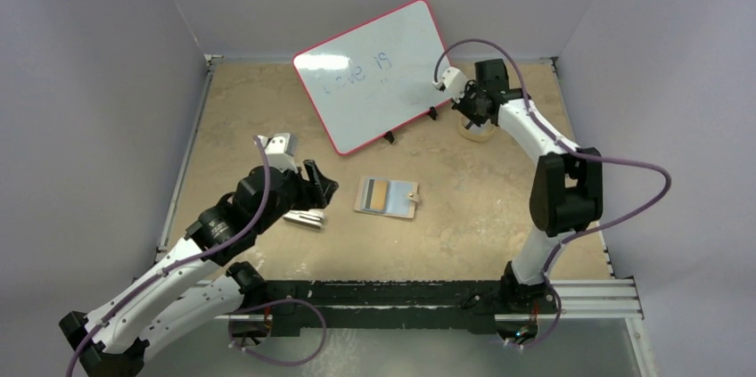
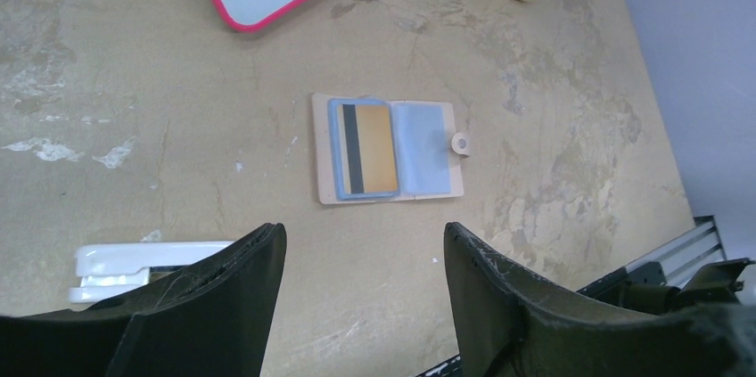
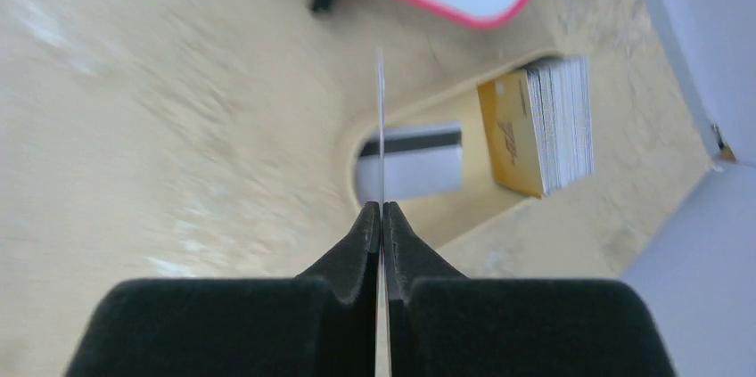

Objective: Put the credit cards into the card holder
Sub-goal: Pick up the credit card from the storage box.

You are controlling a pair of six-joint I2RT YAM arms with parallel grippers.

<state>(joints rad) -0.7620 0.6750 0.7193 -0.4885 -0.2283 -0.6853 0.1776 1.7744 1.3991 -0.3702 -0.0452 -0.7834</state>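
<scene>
Left wrist cam: left gripper (image 2: 361, 292) jaws wide apart, nothing in them, hovering on near side of the card holder (image 2: 388, 147); white block (image 2: 134, 267) lies near-left of the holder, not a task item. Holder lies open and flat, snap tab (image 2: 461, 143) on its right edge; 1 orange-tan card (image 2: 367, 147) w/ dark mag stripe on its left leaf, can't tell if it's seated in a slot or just lying on top; right leaf shows a pale blue sleeve, no card seen there.

Far-right of the holder, well apart: right gripper (image 3: 382, 212) pinched tight on 1 card (image 3: 381, 118), seen edge-on, over the tan tray (image 3: 349, 163); in the tray 1 loose pale card (image 3: 410, 165) w/ stripe + a stack (image 3: 553, 123), orange face outermost, edges too fine to count. Whiteboard (image 1: 374, 74) propped beyond the holder.

Handling, my read: cards light, stiff w/ some flex, slick; hard to lift off a flat surface; pinch shallow at a short edge so most of the card is free to feed a slot. Holder soft, light, prob slides when pushed; likely needs pinning by the left arm.

Count: holder x1; tray x1; single cards x3; stack x1, qty unknown.
</scene>
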